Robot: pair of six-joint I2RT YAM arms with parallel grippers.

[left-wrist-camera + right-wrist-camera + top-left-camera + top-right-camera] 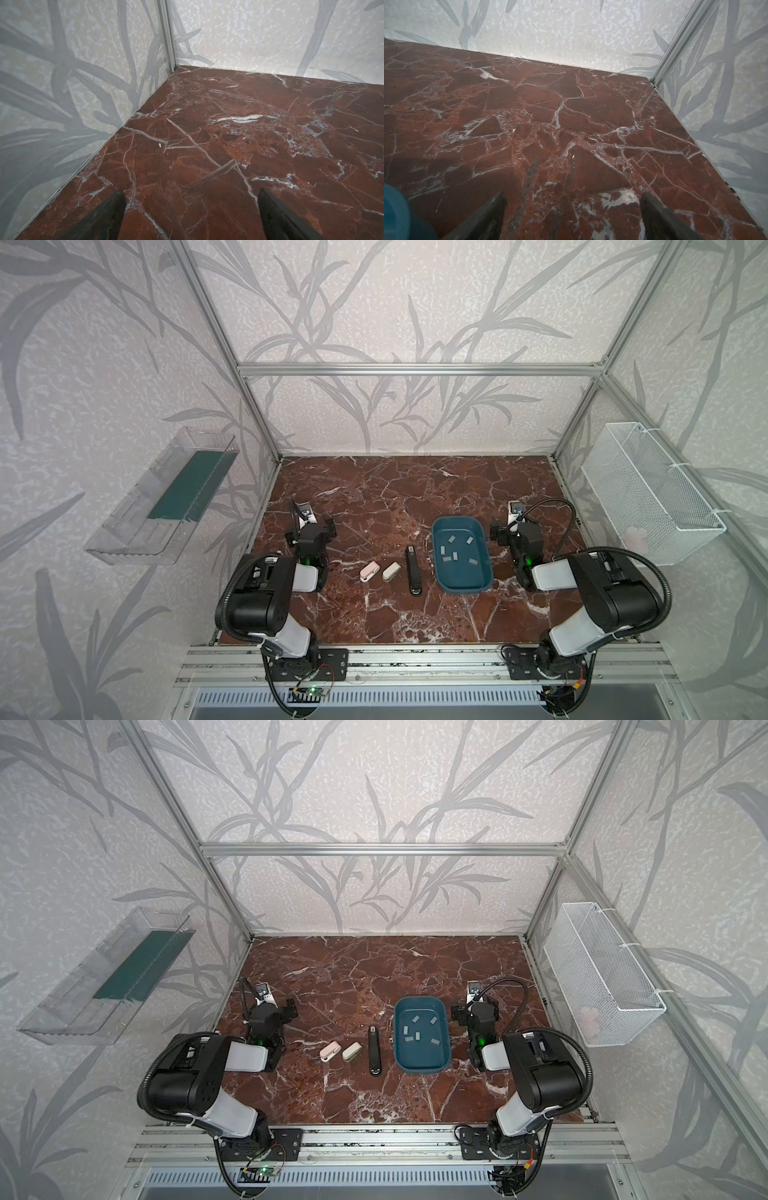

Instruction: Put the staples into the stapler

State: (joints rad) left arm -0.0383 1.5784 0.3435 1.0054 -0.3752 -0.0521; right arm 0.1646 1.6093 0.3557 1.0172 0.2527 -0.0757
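Observation:
Several small grey staples [447,559] [409,1039] lie scattered in a blue tray [457,519] [417,998] right of centre on the red marble table. Left of the tray lies a long black stapler [413,570] [375,1052]. Further left lie a small beige stapler [391,571] [351,1051] and a small pink stapler [370,571] [329,1051]. My left gripper [322,526] [191,190] hovers left of the staplers, open and empty over bare marble. My right gripper [505,531] [573,193] is just right of the tray [394,212], also open and empty.
A clear plastic bin [162,497] hangs on the left wall. A white mesh basket [652,493] hangs on the right wall. Aluminium frame posts stand at the table's back corners, and walls close the back and both sides.

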